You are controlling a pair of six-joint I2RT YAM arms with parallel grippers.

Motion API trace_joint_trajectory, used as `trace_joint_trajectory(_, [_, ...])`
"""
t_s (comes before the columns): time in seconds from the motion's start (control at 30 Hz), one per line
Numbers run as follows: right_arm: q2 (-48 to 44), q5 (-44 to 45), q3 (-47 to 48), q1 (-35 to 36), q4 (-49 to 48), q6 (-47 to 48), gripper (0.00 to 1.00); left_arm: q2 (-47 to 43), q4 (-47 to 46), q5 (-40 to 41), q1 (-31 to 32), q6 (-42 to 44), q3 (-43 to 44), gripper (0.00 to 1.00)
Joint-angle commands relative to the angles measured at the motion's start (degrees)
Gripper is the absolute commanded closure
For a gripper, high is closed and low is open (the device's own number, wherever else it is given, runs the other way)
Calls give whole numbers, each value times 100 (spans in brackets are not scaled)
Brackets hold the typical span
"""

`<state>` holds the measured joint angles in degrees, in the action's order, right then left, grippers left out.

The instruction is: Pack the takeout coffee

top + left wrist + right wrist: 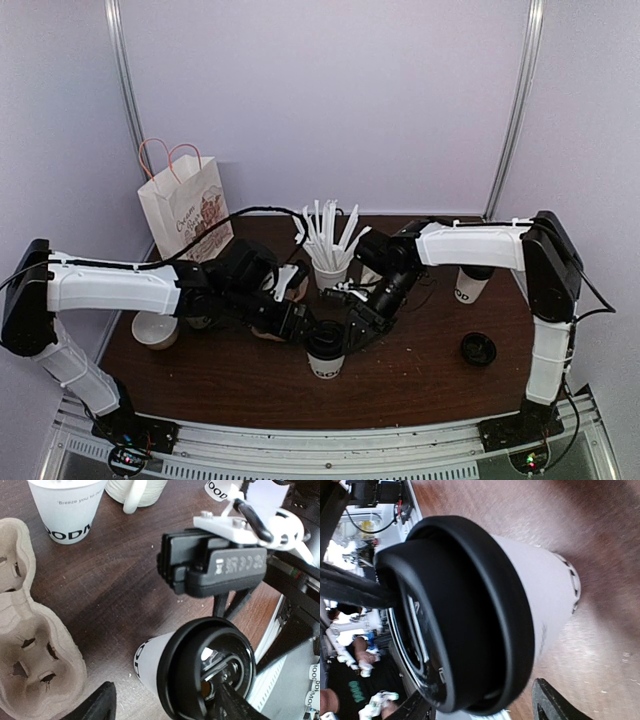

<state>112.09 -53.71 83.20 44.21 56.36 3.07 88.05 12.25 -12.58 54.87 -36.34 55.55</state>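
One takeout coffee cup [325, 352], white with a black lid, stands upright at the front middle of the table, between both grippers. My left gripper [295, 325] is open. In the left wrist view one finger [95, 705] is clear of the cup [152, 662] and the other lies across the lid [207, 672]. My right gripper [360, 318] is open too. Its fingers [555, 705] straddle the lid [470, 615] with a gap on one side. A second white cup [470, 288] stands at the right rear, its top under the right arm. A loose black lid [478, 348] lies in front of it.
A cup full of white sticks [330, 262] stands at the middle rear, with a cream mug [135, 490] next to it. A brown pulp cup carrier [30, 645] lies left of the lidded cup. A white paper bag [185, 210] stands at the back left and a low white container [155, 330] at the left edge.
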Motion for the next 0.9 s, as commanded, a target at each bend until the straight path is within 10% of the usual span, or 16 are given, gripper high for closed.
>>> trace_joint_trajectory(0.0, [-235,812,421,-208,578,651,29,-305,60,177,29,549,398,26])
trace_joint_trajectory(0.13, [-660,825,666,-252,1015,1024,13,-281,457,266,29,907,860,21])
trace_joint_trajectory(0.37, [-994,1105,1134,-264,1486,1889,20,-895,751,863,24,1911,1078,20])
trace_joint_trajectory(0.57, [-1170,1719,1356,-117,957,2564,29,-1583,682,2768,0,2491,945,12])
trace_joint_trajectory(0.87, [-1130,2732,1227,630,188,3678,13,-2120,364,4433,-197,1805,396,3])
